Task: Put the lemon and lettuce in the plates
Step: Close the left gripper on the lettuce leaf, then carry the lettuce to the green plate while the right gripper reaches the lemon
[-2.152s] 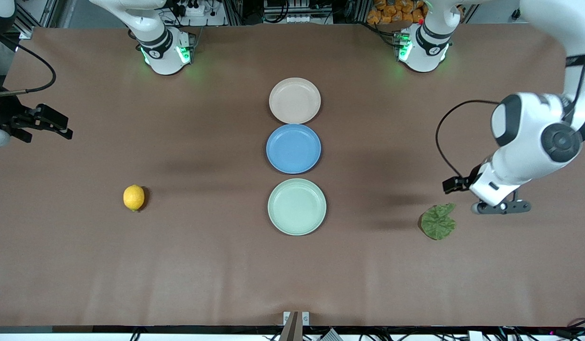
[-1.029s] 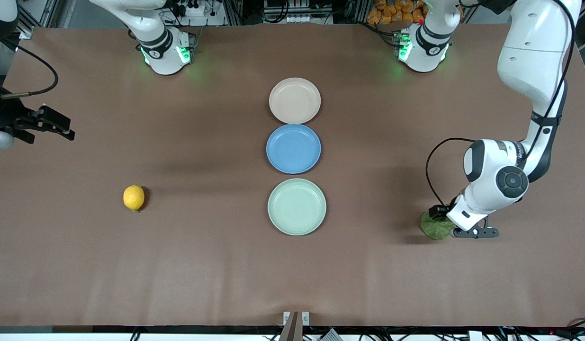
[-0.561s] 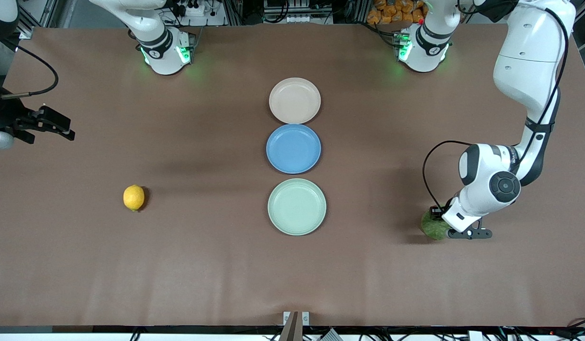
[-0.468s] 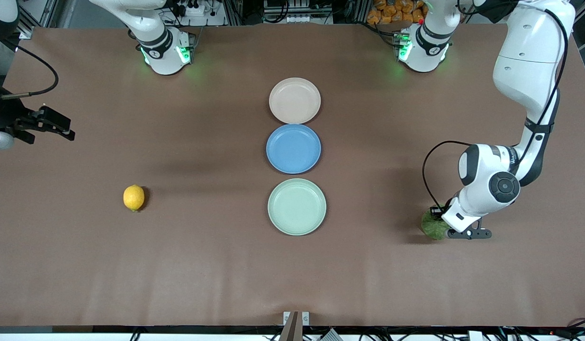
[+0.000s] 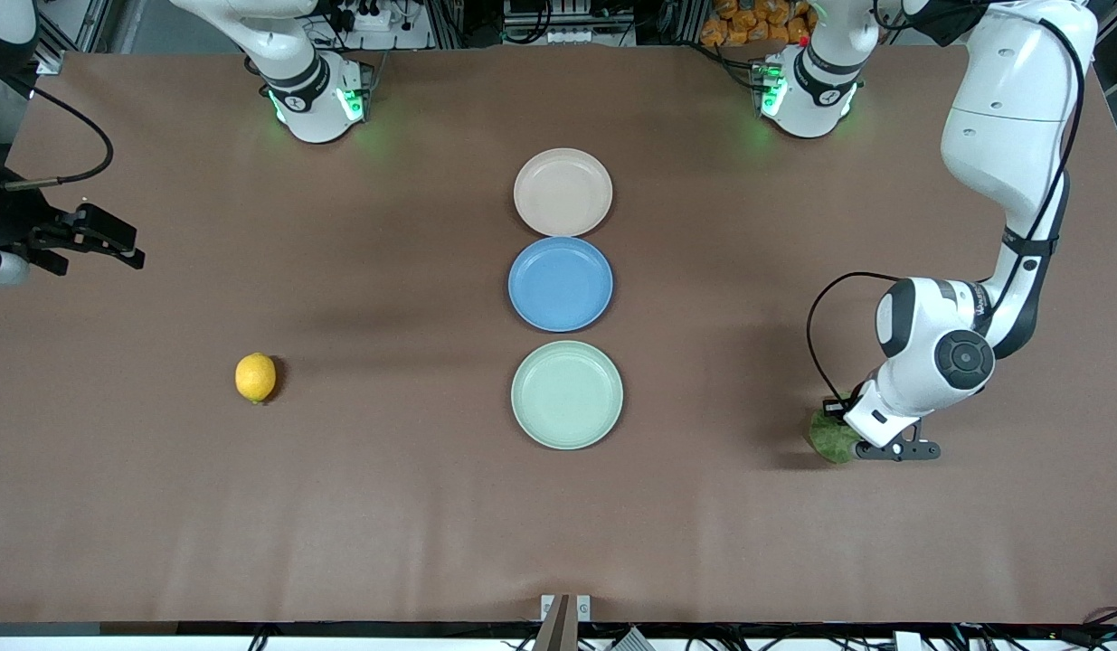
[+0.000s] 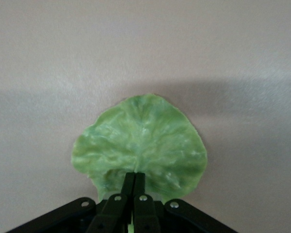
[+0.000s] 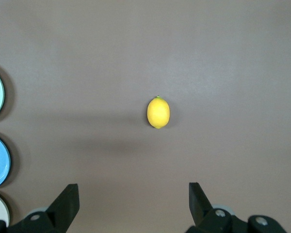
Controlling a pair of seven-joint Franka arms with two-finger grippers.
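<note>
Fingers (image 6: pixel 134 187) of the left gripper (image 6: pixel 134 194) look pinched shut on the lettuce (image 6: pixel 140 141) stem edge, leaf flat on the table (image 5: pixel 386 506) at the left arm's end. It's floppy and light, so grab the edge. Right gripper (image 7: pixel 131 204) waits open above the lemon (image 5: pixel 255 377). Count: 1 lemon, 1 lettuce, 3 plates.

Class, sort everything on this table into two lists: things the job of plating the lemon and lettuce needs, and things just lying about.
Needed:
lemon, loose on the table
lettuce, pinched at its edge by the shut left claw
beige-pink plate
mint green plate
right claw, open, waiting high over the table

Lying about:
blue plate, between the other two
</note>
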